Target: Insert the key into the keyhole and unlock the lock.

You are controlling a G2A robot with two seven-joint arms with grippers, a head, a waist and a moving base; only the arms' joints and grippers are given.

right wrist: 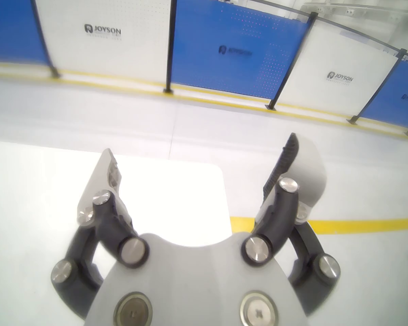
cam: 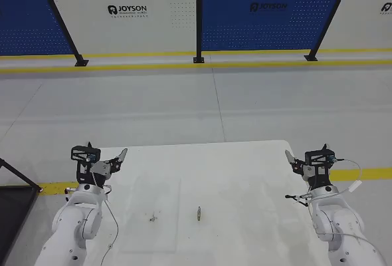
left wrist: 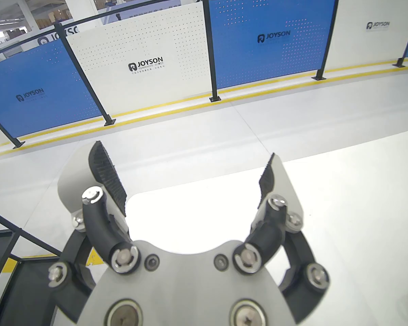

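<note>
Two small metal things lie on the white table near its front middle. One is a thin, key-like piece; the other is a short upright metal piece. They are too small to tell which is the key and which the lock. My left gripper hovers at the table's far left corner, open, with nothing between its fingers. Over the far right corner my right gripper is likewise open with nothing in it. Both grippers are well away from the two pieces.
A faint clear rectangular sheet lies on the table beneath the key-like piece. A black metal rack stands left of the table. Blue and white fence panels line the far side of the floor.
</note>
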